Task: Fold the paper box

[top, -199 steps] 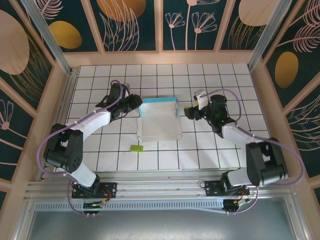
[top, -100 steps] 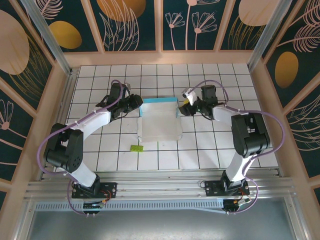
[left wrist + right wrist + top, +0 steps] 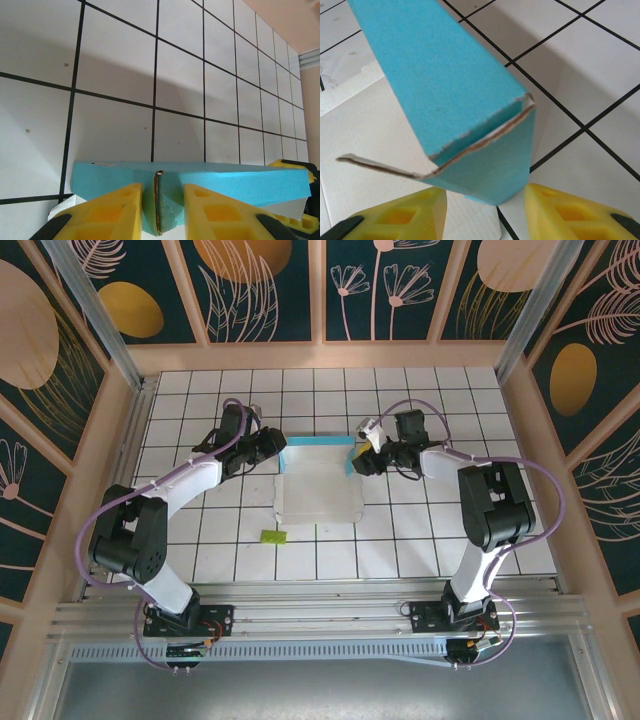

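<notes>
1. Where it all sits: the box (image 3: 318,490) is on the worktop (image 3: 420,530) between my two claws. Its white base spreads out on the near side of them, and its stood-up teal wall (image 3: 320,443) runs straight from one claw to the other.
2. Left claw (image 3: 162,200) is narrow and pinching its end of the wall; the teal card fills the gap between the pads. Right claw (image 3: 485,200) straddles the other end, but there's a sliver of space by one finger, so I can't tell if it's actually clamped.
3. Biggest worry: if the right one isn't gripping and I move, the wall pivots around the left claw and flops back flat.
4. If the claws drift apart or out of sync, thin card like this tears or buckles mid-span. The edge at the right claw already looks ragged.
5. Squeeze too hard and the doubled-up corner in the left claw gets crushed, putting a crease where I don't want one.
6. Nothing pins the base, so it could lift or slide along with the wall.
7. The green scrap (image 3: 272,536) is well apart, base-side of the left claw. Not a concern.
</notes>
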You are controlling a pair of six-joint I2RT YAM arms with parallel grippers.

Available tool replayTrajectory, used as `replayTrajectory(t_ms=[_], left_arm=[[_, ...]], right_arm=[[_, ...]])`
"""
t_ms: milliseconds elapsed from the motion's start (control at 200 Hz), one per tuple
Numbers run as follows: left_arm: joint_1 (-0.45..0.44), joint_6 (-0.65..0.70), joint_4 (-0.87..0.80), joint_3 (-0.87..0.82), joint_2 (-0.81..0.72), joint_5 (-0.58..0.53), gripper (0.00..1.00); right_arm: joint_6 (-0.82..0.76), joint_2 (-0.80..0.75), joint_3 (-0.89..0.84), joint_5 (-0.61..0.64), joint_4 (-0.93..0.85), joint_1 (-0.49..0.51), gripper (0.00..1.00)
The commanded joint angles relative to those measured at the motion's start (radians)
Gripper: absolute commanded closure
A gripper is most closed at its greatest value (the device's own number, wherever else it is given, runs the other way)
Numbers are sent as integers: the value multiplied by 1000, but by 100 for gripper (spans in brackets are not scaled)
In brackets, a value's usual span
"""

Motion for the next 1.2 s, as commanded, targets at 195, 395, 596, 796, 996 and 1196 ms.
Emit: replayTrajectory(t_ms=[195,395,596,796,996,1196], left_arm=[[-2,12,-24,26,18,31,75],[-3,16,-22,25,18,38,75],[-3,16,-16,26,28,65,76],[-3,13,-11,28,28,84,76],[-3,11,-11,23,21,84,76],[-2,8,-10,21,22,84,76]], right_arm=[[123,48,58,91,48,41,56],[182,56,62,190,63,55,67],[242,80,76,420,82,129,71],[274,143,157,631,22,187,78],[313,181,178,723,-20,211,94],[336,189,179,780,-4,227,83]])
